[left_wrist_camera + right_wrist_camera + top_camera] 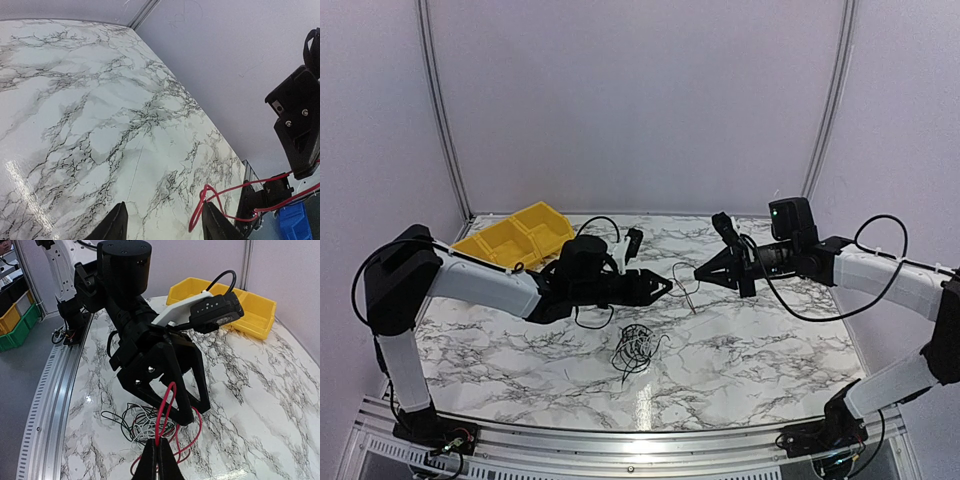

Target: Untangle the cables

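Over table (770,350): red wire (169,397) is pinched by R gripper (158,455), shut tight.
L gripper (663,288) is seen open, wire right by it; cables (635,350) are piled below.

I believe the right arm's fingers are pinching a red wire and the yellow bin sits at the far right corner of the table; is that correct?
Not quite: the yellow bin sits at the far left corner of the table, as the top external view shows. The fingers of the right gripper do pinch a red wire.
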